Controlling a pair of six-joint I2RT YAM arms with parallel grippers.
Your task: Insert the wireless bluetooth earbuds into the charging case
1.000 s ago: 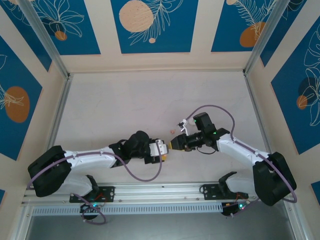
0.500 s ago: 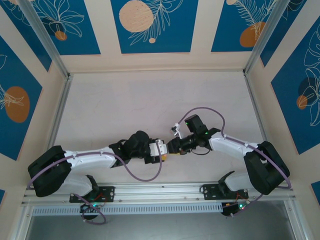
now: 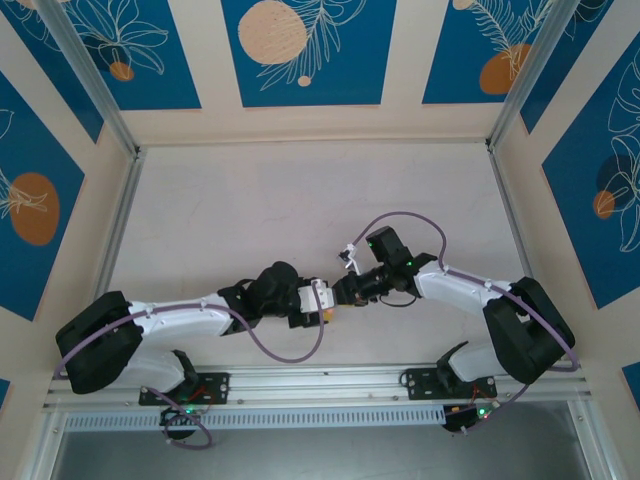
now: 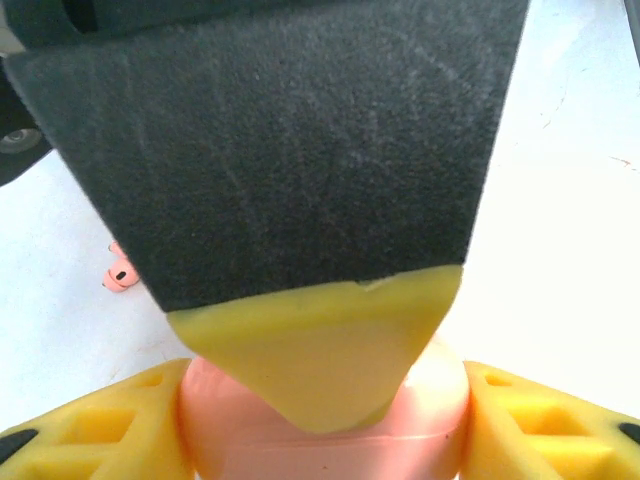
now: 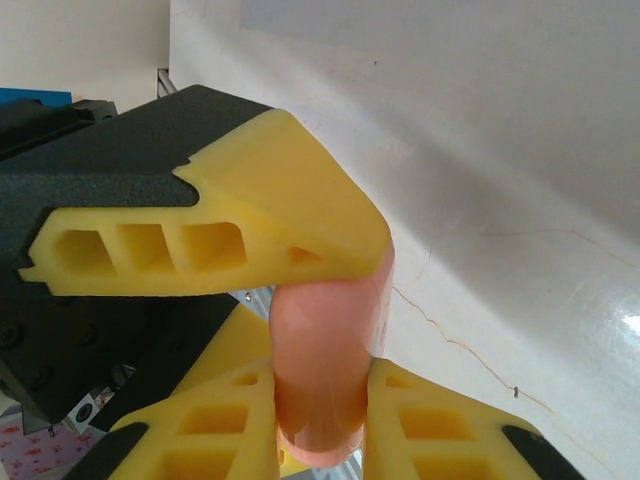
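Rounded salmon-pink charging case (image 5: 325,370) sits pinched between yellow jaws; a pink earbud (image 4: 119,273) lies loose nearby.

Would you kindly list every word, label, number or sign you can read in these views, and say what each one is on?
No text can be read anywhere here.
On the charging case: plain pink, no print visible.
On the white sticker at the lower left of the right wrist view: marks too small to read.
On the wall panels: leaf and circle patterns, no lettering.

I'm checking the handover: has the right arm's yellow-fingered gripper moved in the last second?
Yes. The right gripper shifted left, away from the right aluminium rail, onto the salmon-pink charging case.
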